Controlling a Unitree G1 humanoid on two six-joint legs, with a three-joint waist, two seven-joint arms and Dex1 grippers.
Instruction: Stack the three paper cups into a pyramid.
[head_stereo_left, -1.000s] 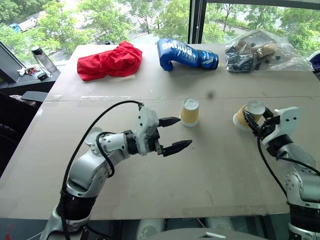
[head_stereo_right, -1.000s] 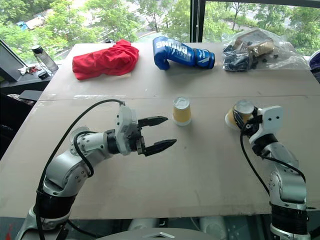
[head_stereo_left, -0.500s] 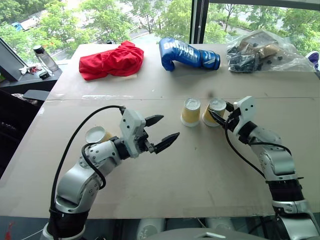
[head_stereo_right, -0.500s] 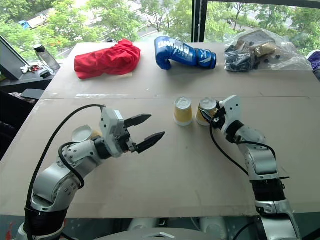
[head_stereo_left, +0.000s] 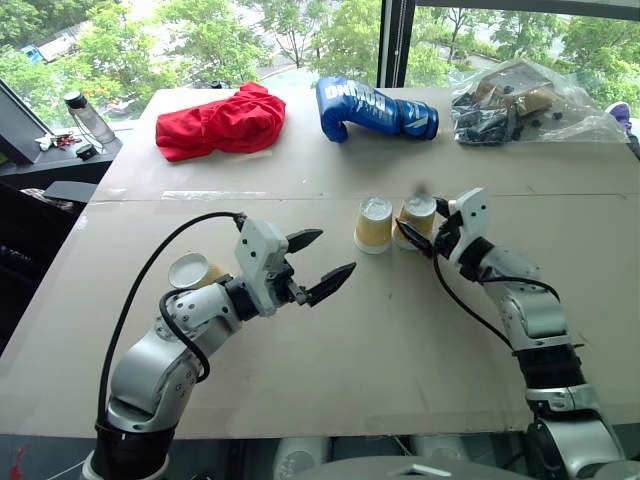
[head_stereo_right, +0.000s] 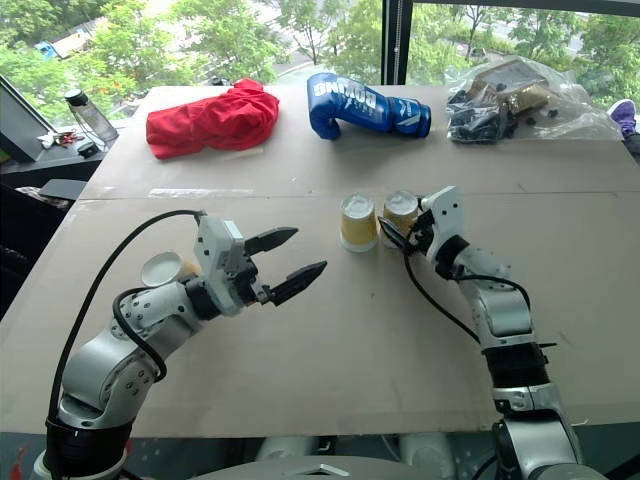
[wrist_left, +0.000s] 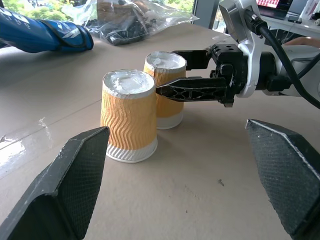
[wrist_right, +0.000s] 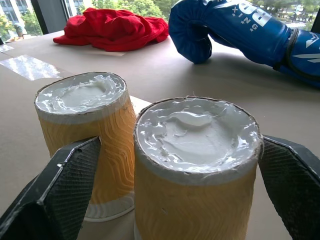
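Note:
Two paper cups stand upside down side by side at the table's middle, the left cup (head_stereo_left: 373, 224) and the right cup (head_stereo_left: 418, 211); whether they touch I cannot tell. My right gripper (head_stereo_left: 414, 228) is open, with one finger on each side of the right cup (wrist_right: 197, 165); a gap shows between one finger (wrist_right: 70, 185) and the cup. A third paper cup (head_stereo_left: 190, 271) lies on the table beside my left forearm. My left gripper (head_stereo_left: 336, 254) hangs open and empty, left of the pair and pointing at it.
At the far side of the table lie a red cloth (head_stereo_left: 220, 122), a blue boxing glove (head_stereo_left: 375, 108) and a clear plastic bag of dark items (head_stereo_left: 525, 105). A bottle (head_stereo_left: 88, 120) stands off the table's far left corner.
My right gripper carried its cup leftward and set it down beside the middle cup, then opened. My left gripper pulled back to the left.

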